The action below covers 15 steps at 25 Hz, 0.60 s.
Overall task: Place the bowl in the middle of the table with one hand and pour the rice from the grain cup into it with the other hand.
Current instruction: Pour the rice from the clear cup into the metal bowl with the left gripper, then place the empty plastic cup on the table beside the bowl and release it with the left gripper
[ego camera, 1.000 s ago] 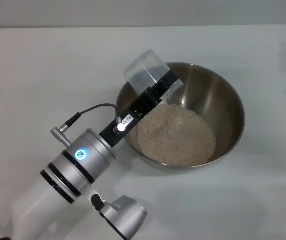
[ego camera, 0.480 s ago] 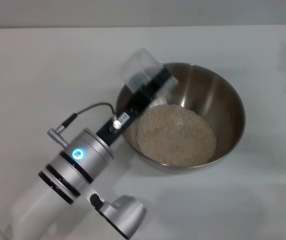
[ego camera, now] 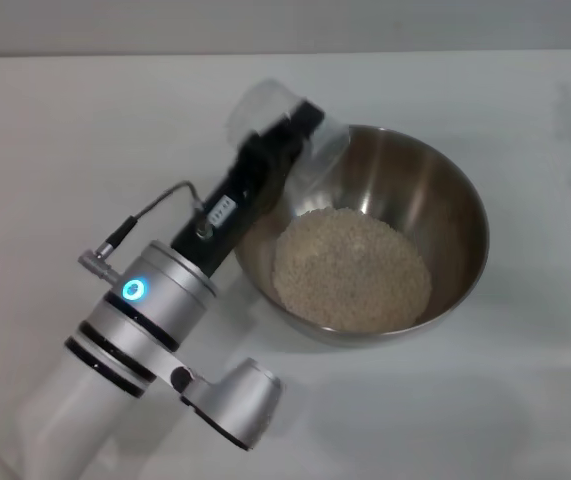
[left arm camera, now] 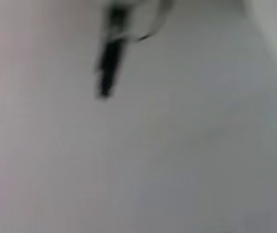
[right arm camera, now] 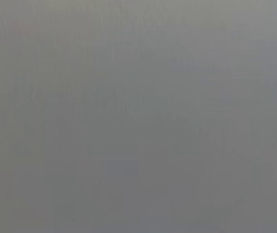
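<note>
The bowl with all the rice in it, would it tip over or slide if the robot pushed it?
Probably slide, not tip: the bowl is wide and low, with rice heaped at its bottom. Its shiny steel on the smooth table looks slippery. The rice likely makes it fairly heavy.

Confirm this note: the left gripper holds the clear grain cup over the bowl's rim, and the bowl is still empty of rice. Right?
Not quite. In the head view the bowl holds a heap of rice. The rest stands: the left gripper holds the grain cup over the rim.
</note>
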Each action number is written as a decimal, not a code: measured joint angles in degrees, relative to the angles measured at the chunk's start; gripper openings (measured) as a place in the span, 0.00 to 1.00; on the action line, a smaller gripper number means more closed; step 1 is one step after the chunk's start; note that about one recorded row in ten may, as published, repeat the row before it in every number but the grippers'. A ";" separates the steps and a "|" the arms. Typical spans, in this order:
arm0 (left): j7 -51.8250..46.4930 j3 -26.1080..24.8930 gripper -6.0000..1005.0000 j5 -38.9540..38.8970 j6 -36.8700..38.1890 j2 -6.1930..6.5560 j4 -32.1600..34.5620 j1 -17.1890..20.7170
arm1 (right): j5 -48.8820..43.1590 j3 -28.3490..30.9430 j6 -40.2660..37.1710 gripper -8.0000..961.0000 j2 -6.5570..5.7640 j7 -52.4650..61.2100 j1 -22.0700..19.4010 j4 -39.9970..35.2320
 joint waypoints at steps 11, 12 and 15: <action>-62.98 -6.30 0.11 -11.57 6.14 0.01 -0.63 3.49 | 0.00 0.00 -0.05 0.41 0.00 -0.01 -0.07 0.01; -62.98 -6.30 0.11 -11.57 6.14 0.01 -0.63 3.49 | 0.00 0.00 -0.05 0.41 0.00 -0.01 -0.07 0.01; -74.44 -6.67 0.12 -16.37 4.59 0.01 2.32 3.18 | 0.00 -0.04 -0.09 0.41 0.07 0.05 -0.24 -0.02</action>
